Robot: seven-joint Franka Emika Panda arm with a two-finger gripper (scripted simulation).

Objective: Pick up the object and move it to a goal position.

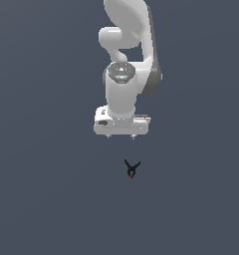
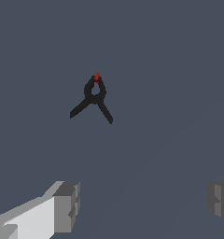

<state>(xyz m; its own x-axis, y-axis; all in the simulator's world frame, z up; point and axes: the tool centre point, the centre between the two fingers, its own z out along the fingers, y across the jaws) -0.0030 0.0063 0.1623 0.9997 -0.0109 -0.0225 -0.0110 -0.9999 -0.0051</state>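
The object is a tiny black thing with two splayed prongs and a small red tip, lying on the dark grey floor. In the exterior view it lies below the white arm's hand. My gripper hangs above the floor, apart from the object, with only two small fingertips showing under the white hand. In the wrist view the object lies ahead of the fingers, clear of them. The two grey fingertips stand wide apart with nothing between them. The gripper is open and empty.
The white arm rises toward the top of the exterior view. The flat dark grey floor fills both views. No other object or goal marker shows.
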